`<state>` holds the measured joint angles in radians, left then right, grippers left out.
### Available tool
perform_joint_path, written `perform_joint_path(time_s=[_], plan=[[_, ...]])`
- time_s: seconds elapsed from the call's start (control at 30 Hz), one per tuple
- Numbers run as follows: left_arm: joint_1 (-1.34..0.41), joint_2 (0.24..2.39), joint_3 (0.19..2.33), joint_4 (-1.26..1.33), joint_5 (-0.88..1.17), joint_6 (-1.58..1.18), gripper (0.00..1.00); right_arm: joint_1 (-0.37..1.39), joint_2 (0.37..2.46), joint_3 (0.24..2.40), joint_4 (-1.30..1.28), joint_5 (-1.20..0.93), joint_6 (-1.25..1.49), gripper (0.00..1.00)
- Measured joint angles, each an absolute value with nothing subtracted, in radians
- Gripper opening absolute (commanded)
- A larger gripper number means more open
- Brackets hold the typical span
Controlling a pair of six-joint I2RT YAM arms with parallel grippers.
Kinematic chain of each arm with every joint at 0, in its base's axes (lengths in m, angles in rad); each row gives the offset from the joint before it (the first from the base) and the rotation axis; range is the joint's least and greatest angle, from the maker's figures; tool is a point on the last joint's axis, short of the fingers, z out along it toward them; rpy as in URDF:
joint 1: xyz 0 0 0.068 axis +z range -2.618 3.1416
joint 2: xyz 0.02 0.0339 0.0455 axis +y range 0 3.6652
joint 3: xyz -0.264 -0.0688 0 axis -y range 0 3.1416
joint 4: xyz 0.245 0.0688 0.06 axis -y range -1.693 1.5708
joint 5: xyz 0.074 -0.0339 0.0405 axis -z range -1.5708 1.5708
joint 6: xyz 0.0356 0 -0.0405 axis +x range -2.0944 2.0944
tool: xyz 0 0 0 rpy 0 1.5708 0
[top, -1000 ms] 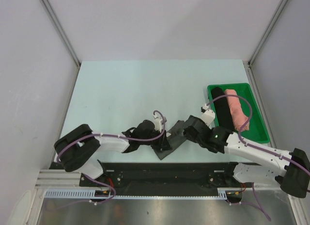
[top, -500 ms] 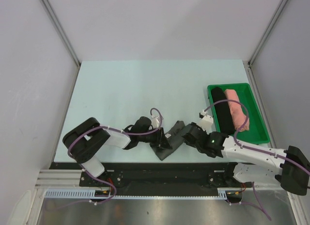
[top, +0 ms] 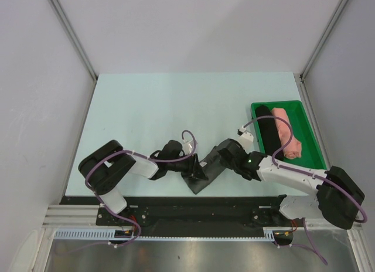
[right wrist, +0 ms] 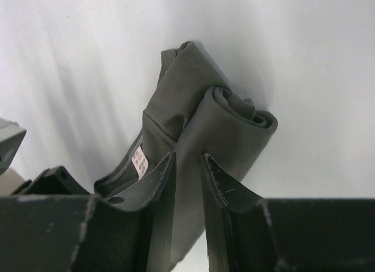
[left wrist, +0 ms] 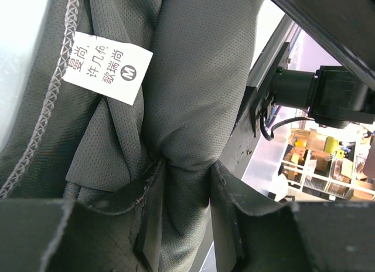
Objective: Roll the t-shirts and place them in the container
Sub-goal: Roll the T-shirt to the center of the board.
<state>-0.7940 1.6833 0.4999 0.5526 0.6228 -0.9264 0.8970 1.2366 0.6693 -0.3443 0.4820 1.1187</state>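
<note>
A dark charcoal-grey t-shirt (top: 206, 168) lies part-rolled near the table's front edge, between both arms. In the left wrist view its rolled cloth (left wrist: 199, 96) bulges between the jaws, and my left gripper (left wrist: 187, 165) is shut on it, beside the white neck label (left wrist: 108, 67). From the other side my right gripper (right wrist: 188, 156) is closing just above the same roll (right wrist: 234, 128), whose spiral end faces away. In the top view the left gripper (top: 191, 166) pinches the shirt's near end and the right gripper (top: 225, 156) hovers over the other. A black roll (top: 269, 134) and a salmon-pink roll (top: 287, 137) lie in the tray.
The green plastic tray (top: 304, 116) stands at the right of the pale table (top: 176, 108). A black rail (top: 199, 204) runs along the near edge below the shirt. Grey walls enclose the table on three sides.
The right gripper has come down over the charcoal shirt's right end and its arm has swung left. The left arm's elbow has drawn in toward the shirt; its grip has eased slightly.
</note>
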Motion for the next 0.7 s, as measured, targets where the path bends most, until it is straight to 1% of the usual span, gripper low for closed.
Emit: perform_joint_path(time_s=[0.23, 0.33, 0.4, 0.47, 0.57, 0.7], plan=[[-0.794, 1.683, 0.509, 0.533, 0.624, -0.917, 0.43, 0.831, 1.33, 0.669, -0.279, 0.426, 1.105, 0.25], [-0.794, 1.679, 0.517, 0.512, 0.624, -0.907, 0.47, 0.815, 1.35, 0.669, -0.259, 0.406, 1.105, 0.25], [-0.794, 1.67, 0.522, 0.487, 0.62, -0.892, 0.53, 0.81, 1.364, 0.669, -0.252, 0.399, 1.105, 0.24], [-0.794, 1.654, 0.533, 0.446, 0.609, -0.868, 0.58, 0.808, 1.378, 0.669, -0.245, 0.392, 1.105, 0.23], [-0.795, 1.615, 0.551, 0.363, 0.584, -0.824, 0.62, 0.804, 1.398, 0.672, -0.233, 0.386, 1.106, 0.22], [-0.796, 1.534, 0.574, 0.223, 0.525, -0.748, 0.63, 0.802, 1.431, 0.691, -0.229, 0.382, 1.106, 0.22]])
